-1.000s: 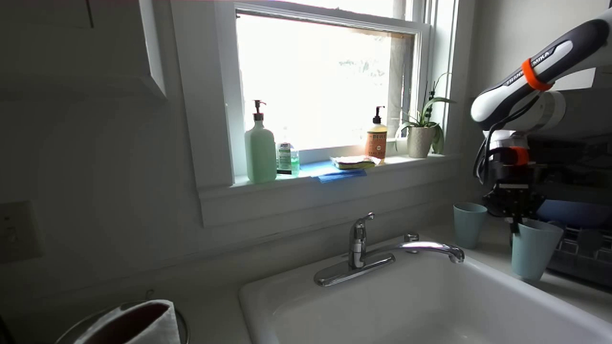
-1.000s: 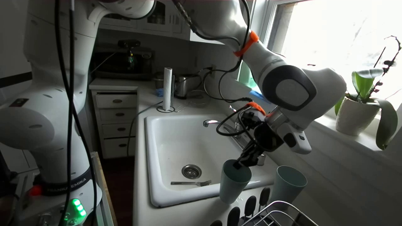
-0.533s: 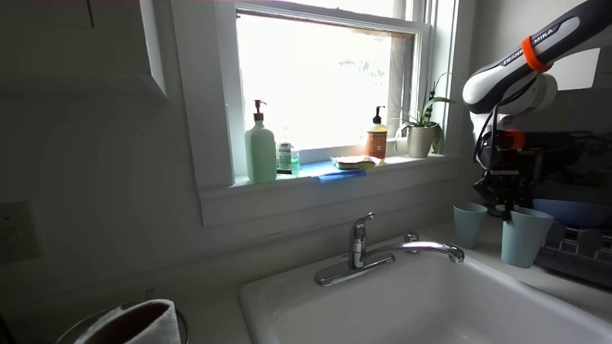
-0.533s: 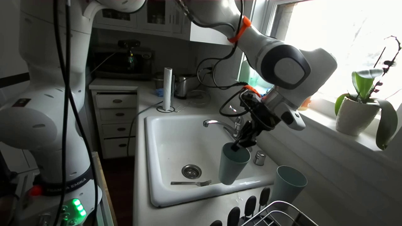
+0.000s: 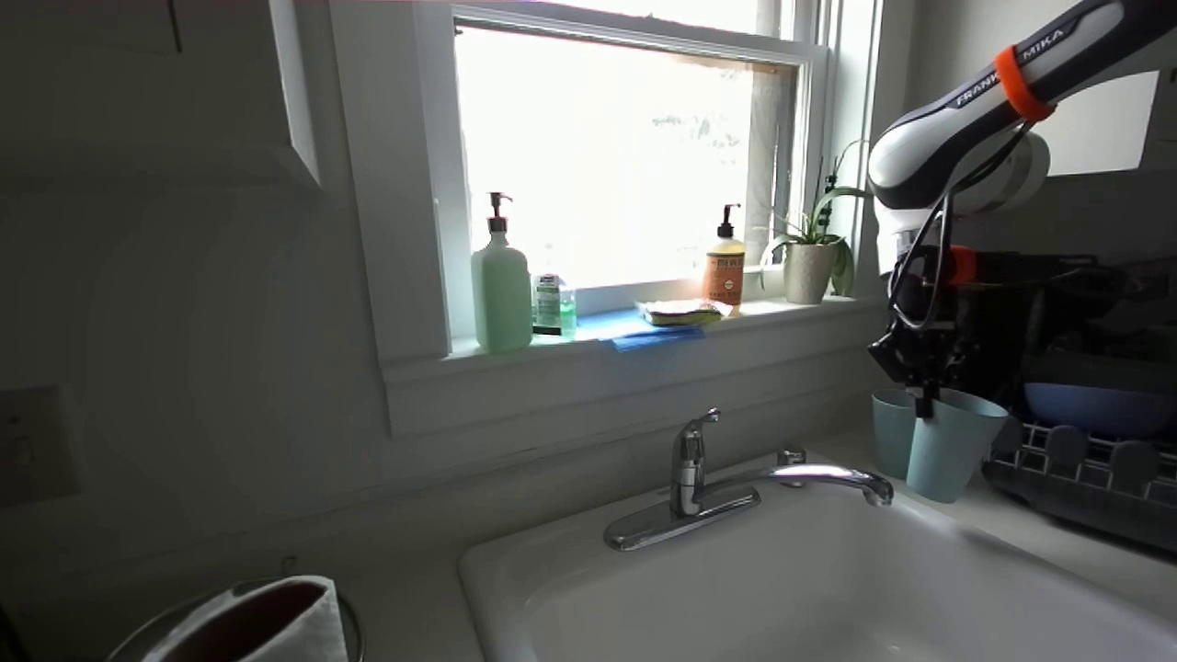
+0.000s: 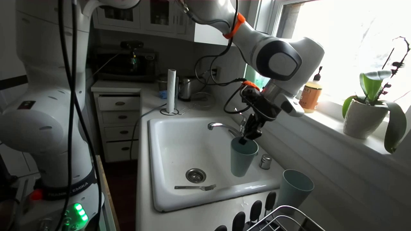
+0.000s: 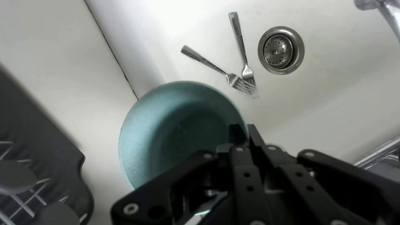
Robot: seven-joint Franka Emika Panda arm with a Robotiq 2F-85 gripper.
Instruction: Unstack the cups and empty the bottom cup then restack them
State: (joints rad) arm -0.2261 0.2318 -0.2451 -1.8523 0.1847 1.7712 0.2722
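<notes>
Where the gripper [image 5: 925, 405] comes to its tips, in an exterior view, hangs item one: held cup [image 5: 958, 450], pale blue, tapered, slightly tilted, the jaws drawn together on its rim. Behind it, partly covered: standing cup [image 5: 890, 437], upright on the counter [image 5: 1030, 524]; contents of both out of sight. To the picture's right of the gripper: blue bowl [image 5: 1099, 409], dish rack [image 5: 1067, 501] below. Well off to its left, on the windowsill [image 5: 777, 314]: green pump bottle [image 5: 502, 299], seen whole here; orange-labelled pump bottle [image 5: 724, 276]; plant pot [image 5: 809, 276] holding a leafy plant [image 5: 841, 192]. Against half a second ago, held cup now overlaps standing cup.

In an exterior view, the sink [image 6: 179, 144] spreads below the gripper and to its left, held cup showing before it, inner wall visible near the mouth. The standing cup is lower and to the right of the gripper, well apart, mouth uncovered in this view. Left of the gripper: upright white roll [image 6: 171, 91]. Since the earlier frame, gripper and held cup sit higher, and the orange-labelled pump bottle shows more fully beside the arm [image 6: 250, 41].

In the wrist view, fingers [image 7: 256, 136] pinch the wall of held cup, one inside, one outside; floor in deep shadow, contents not readable. Ahead of the gripper, in the sink: two forks [image 7: 206, 62], tines crossing, told apart here only; near them, drain strainer [image 7: 277, 51].
</notes>
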